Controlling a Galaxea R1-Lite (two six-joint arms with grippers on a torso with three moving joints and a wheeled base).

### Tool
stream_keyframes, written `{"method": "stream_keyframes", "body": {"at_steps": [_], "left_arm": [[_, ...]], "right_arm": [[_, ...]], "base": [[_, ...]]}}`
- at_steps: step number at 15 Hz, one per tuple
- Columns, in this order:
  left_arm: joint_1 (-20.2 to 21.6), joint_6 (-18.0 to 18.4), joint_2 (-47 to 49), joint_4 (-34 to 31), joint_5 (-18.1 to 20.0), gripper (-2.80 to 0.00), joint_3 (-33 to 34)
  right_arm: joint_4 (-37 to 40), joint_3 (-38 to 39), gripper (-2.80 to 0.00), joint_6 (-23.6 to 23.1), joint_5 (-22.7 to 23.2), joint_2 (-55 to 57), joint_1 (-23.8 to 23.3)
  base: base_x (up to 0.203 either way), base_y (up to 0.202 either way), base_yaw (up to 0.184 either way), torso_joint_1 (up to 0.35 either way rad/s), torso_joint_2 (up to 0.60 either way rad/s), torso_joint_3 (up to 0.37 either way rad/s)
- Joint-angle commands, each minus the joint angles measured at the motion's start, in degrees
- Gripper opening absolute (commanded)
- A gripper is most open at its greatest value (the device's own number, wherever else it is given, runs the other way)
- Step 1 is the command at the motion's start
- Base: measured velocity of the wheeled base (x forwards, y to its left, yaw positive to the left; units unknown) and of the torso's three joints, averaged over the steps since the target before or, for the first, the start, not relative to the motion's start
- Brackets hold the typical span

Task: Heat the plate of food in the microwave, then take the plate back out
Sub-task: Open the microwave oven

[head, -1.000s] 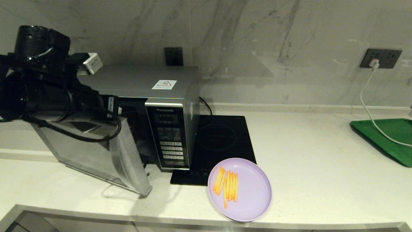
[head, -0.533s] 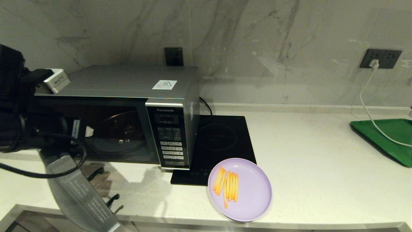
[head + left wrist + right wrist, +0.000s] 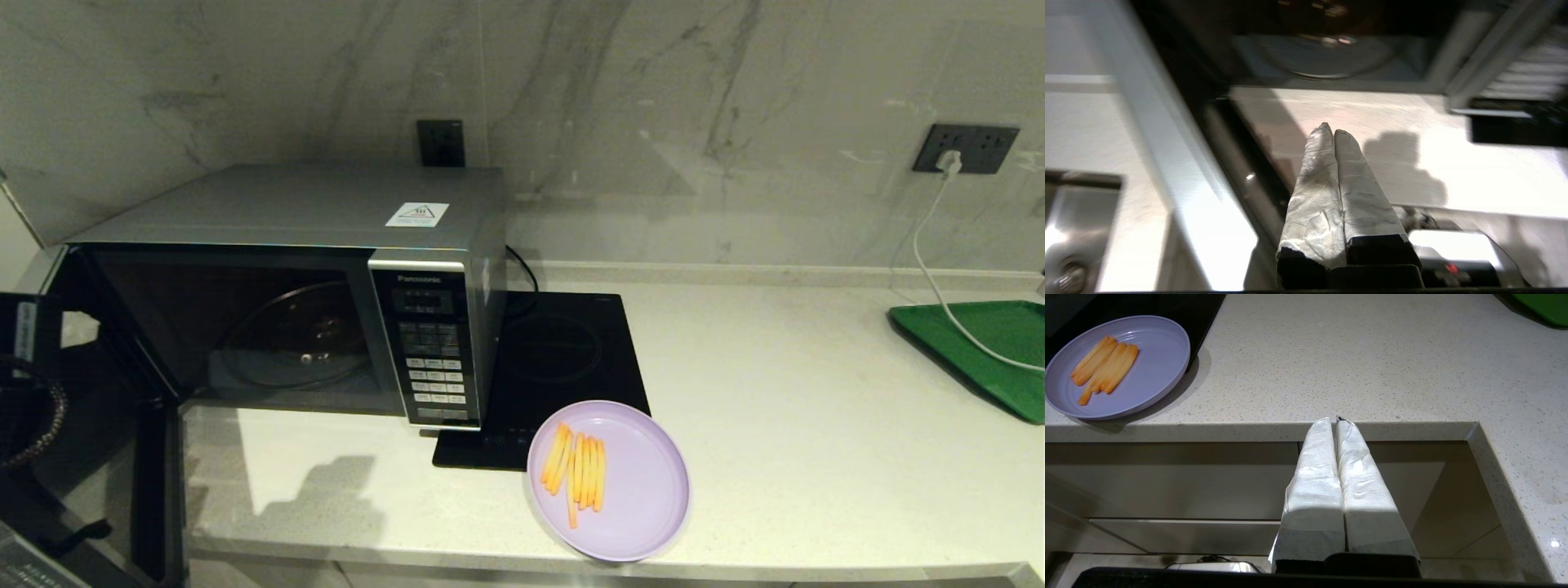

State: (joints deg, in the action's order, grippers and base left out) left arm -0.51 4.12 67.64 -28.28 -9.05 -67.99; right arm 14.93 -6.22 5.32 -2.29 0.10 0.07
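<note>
Microwave [image 3: 326,245] door [image 3: 98,457] hangs open; plate [image 3: 645,490] (fries aboard) sits outside; left gripper [image 3: 1334,131] and right gripper [image 3: 1336,419] are both closed, empty.

kitchen | marble wall [image 3: 653,98] | stone countertop [image 3: 784,408] | microwave [image 3: 326,245] | induction hob [image 3: 563,359] | sink [image 3: 1069,228]

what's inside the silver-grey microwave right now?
The silver-grey Panasonic microwave stands with its door swung wide open. Inside, only a bare round glass turntable shows; no dish sits on it. The dark back corners cannot be made out. The lilac plate of fries sits outside on the counter.
</note>
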Motion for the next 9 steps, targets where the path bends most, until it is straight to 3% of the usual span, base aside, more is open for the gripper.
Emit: {"method": "stream_keyframes", "body": {"at_steps": [1, 3, 9], "left_arm": [[6.98, 2.29, -1.86, -0.59, 0.36, -2.8, -0.44], [10.12, 3.3, -3.23, -3.43, 0.64, -2.8, -0.05], [16.75, 3.52, -3.07, -3.62, 0.53, -2.8, 2.35]], "right_arm": [[0.1, -0.02, -2.8, 0.05, 0.01, -0.01, 0.01], [0.1, -0.02, -2.8, 0.05, 0.01, -0.01, 0.01], [0.1, -0.02, -2.8, 0.05, 0.01, -0.01, 0.09]], "base": [[0.0, 0.0, 0.0, 0.0, 0.0, 0.0], [0.0, 0.0, 0.0, 0.0, 0.0, 0.0], [0.0, 0.0, 0.0, 0.0, 0.0, 0.0]]}}
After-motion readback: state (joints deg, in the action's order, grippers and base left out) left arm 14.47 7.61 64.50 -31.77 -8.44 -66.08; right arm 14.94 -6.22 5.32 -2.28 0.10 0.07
